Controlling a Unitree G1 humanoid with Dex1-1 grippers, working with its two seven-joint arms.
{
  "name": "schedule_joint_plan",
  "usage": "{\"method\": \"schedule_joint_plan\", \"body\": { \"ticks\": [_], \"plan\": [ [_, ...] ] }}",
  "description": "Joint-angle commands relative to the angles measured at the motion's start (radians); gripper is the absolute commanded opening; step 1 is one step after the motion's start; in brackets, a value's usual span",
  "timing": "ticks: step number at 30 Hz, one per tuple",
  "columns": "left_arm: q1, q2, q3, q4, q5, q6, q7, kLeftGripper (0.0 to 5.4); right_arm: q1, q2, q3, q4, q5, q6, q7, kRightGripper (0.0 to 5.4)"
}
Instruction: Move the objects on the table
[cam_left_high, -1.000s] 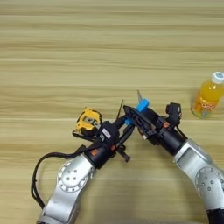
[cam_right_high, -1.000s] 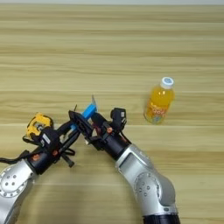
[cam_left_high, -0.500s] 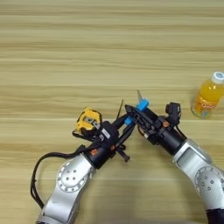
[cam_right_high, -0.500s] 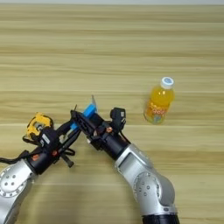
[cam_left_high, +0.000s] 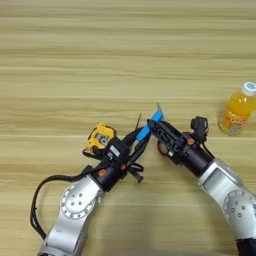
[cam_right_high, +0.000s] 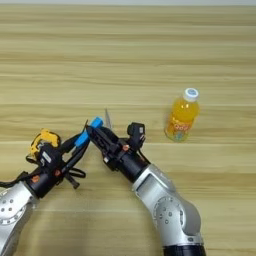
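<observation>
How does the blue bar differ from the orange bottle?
The blue bar is thin and flat; the orange bottle is rounded, with a white cap. The bar sits tilted where the left hand and right hand meet; the bottle stands upright, away from both hands, on the robot's right. Both are small things over the same table.

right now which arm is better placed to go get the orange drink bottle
Right, probably. The bottle stands upright off to the robot's right, nearer the right gripper. The left gripper lies farther away, by the blue bar.
</observation>
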Motion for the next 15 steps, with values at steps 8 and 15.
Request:
{"method": "schedule_joint_plan", "body": {
  "ticks": [8, 15],
  "plan": [
    [0.001, 0.006, -0.010, 0.010, 0.009, -0.005, -0.007, 0.72, -0.011, 0.004, -0.005, -0.012, 0.020, 0.020, -0.007, 1.61],
    [0.001, -0.001, -0.041, 0.015, 0.032, -0.007, -0.007, 0.72, -0.014, 0.005, -0.005, -0.011, 0.024, 0.024, -0.010, 1.58]
  ]
}}
